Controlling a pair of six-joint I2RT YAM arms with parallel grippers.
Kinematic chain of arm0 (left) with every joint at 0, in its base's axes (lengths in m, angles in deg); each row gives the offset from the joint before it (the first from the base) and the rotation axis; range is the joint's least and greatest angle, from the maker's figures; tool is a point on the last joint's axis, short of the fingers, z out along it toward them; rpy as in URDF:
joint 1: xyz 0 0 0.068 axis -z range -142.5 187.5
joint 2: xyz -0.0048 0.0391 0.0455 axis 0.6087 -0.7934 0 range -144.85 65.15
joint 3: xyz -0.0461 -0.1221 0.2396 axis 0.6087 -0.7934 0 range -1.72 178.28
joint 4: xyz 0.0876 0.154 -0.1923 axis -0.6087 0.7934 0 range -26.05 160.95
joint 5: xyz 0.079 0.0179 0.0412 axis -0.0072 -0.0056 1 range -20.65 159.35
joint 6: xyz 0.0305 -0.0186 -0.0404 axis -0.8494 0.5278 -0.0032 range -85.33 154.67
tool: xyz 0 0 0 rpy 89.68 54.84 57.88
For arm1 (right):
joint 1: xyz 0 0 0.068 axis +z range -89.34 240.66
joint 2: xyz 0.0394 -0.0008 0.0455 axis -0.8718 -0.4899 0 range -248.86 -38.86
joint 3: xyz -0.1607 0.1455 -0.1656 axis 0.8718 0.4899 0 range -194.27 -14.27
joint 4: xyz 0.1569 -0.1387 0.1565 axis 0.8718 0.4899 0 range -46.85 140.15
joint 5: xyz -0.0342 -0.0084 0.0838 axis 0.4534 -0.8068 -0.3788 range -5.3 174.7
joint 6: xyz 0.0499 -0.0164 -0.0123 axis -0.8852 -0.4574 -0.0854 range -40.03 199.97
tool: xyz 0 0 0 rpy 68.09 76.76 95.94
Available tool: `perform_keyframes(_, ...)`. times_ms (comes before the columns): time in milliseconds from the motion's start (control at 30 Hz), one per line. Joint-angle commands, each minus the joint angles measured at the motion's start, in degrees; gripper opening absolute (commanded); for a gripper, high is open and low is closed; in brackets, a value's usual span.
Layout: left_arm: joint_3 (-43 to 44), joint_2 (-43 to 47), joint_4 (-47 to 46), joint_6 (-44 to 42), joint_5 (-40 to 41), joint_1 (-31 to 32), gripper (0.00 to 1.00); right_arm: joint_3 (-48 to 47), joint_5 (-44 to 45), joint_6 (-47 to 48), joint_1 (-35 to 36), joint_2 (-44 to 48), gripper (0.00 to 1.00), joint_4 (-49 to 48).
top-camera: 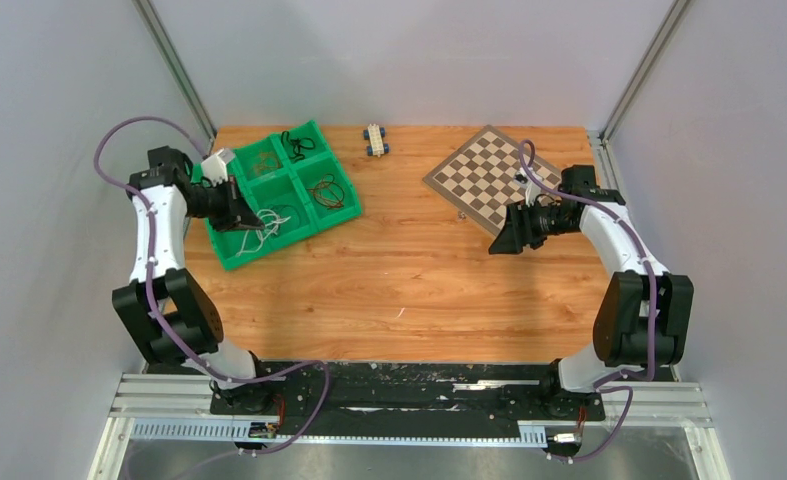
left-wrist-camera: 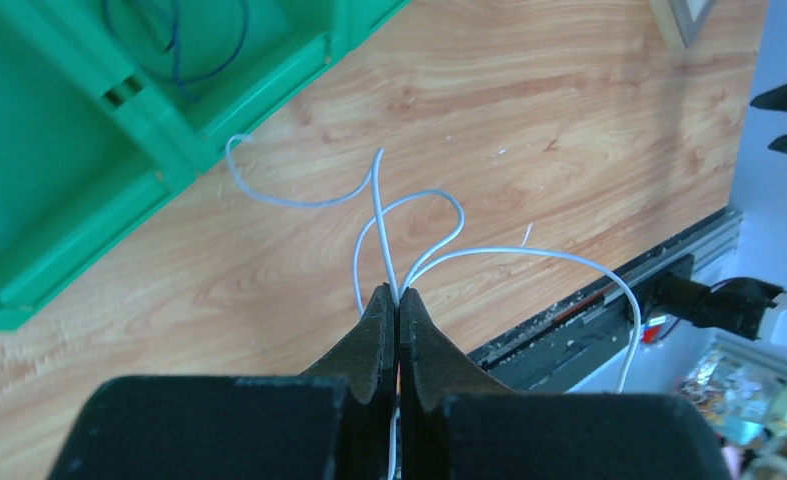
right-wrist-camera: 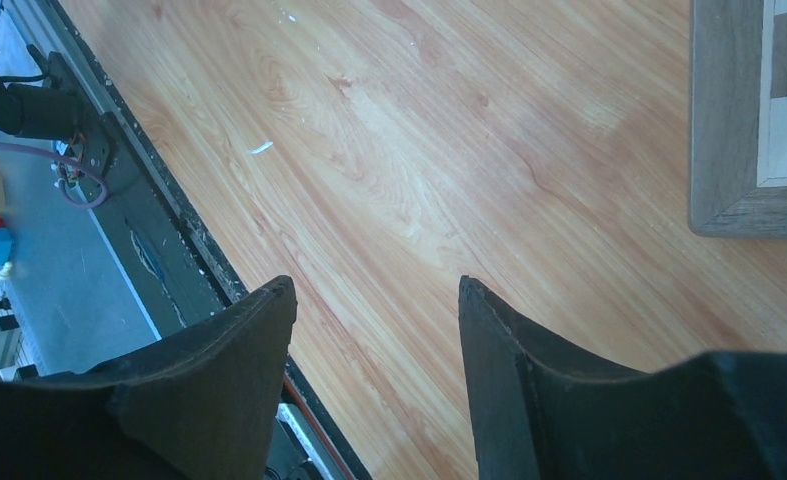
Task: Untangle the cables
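My left gripper is shut on a thin white cable and holds it above the wood table next to the green tray. The cable loops and crosses itself in front of the fingertips. In the top view the left gripper is over the tray's near left compartment, with the white cable hanging from it. My right gripper is open and empty above bare wood; in the top view it hovers near the chessboard's front corner.
The green tray holds other cable bundles, dark and brownish, in its compartments. A chessboard lies at the back right, its edge in the right wrist view. A small toy car sits at the back centre.
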Motion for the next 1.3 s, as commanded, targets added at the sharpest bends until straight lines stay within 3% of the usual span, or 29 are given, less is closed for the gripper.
perform_keyframes(0,3.89,-4.88,7.23,-0.76,0.84,-5.43,0.0,-0.33,-1.5,-0.29,-0.14,-0.36,0.6,-2.02)
perform_keyframes(233,10.46,-13.71,7.71,2.83,4.19,-10.06,0.0,0.39,-0.59,-1.0,-0.14,0.23,0.6,-1.96)
perform_keyframes(533,16.56,-20.2,-0.92,6.76,7.38,-10.48,0.0,1.23,0.82,-0.93,-0.14,0.35,0.6,-1.88)
perform_keyframes(767,23.93,-28.9,-5.51,4.84,12.03,-10.41,0.0,0.57,2.37,0.13,-0.14,-0.31,0.6,-0.81)
perform_keyframes(1267,18.35,-29.64,-15.42,-5.02,23.11,-7.28,0.0,2.03,3.07,0.91,-0.01,0.21,0.6,-0.5)
